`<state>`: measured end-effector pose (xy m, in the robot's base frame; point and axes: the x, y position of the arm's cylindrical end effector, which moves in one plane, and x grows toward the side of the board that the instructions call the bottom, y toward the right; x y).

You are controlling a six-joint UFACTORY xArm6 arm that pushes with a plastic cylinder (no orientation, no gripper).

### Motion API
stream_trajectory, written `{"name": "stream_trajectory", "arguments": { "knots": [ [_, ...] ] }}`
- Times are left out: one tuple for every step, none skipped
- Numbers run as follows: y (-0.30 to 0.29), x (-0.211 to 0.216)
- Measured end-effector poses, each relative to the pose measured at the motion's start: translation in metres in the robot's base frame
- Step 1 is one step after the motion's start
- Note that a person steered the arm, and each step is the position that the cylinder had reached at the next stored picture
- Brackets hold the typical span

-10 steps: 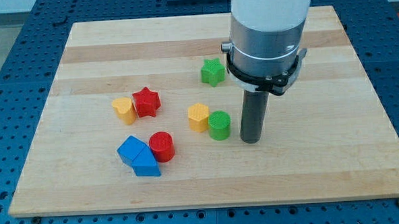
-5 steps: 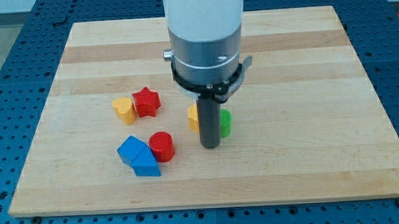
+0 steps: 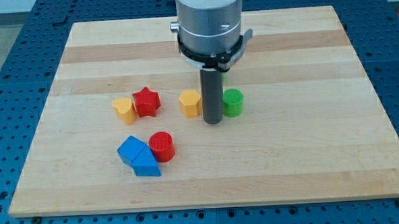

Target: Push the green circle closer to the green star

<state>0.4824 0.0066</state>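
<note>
The green circle (image 3: 233, 102) stands near the board's middle, just right of my rod. My tip (image 3: 213, 122) rests on the board between the green circle and a yellow hexagon (image 3: 190, 103), close against both. The green star barely shows; the arm's body covers most of the spot above the rod where it stood earlier.
A red star (image 3: 146, 102) and a yellow block (image 3: 123, 109) sit together at the left. A red cylinder (image 3: 162, 146) and two joined blue blocks (image 3: 137, 156) lie lower left. The wooden board (image 3: 323, 154) lies on a blue perforated table.
My tip swung from the green circle's right to below it, then up between it and the yellow hexagon. The green circle moved up and right; the hexagon moved up and left.
</note>
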Motion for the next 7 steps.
{"name": "stream_trajectory", "arguments": {
  "knots": [
    [0.028, -0.004],
    [0.051, -0.021],
    [0.058, -0.047],
    [0.058, -0.047],
    [0.075, -0.049],
    [0.085, -0.063],
    [0.079, -0.072]
  ]
}}
